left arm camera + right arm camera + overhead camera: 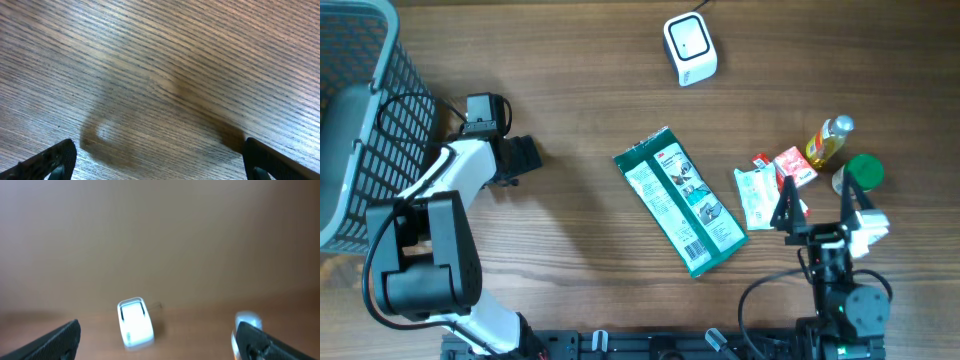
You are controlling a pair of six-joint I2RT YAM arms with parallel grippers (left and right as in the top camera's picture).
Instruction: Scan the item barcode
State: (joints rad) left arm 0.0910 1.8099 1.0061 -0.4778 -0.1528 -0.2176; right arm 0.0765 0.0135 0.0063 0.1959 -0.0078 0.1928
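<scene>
Lying flat at frame centre, green packet [680,200] sits printed side up, likely so its barcode shows. Scanner [690,48] stands upper centre; left gripper [530,160] and right gripper [817,206] both gape fully, holding nothing.

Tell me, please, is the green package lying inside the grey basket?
No, the green package lies flat on the wooden table near the middle, apart from the grey basket at the left edge.

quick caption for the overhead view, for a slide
Green packet flat on the wooden table, white scanner beyond it, grey basket at left.
</scene>
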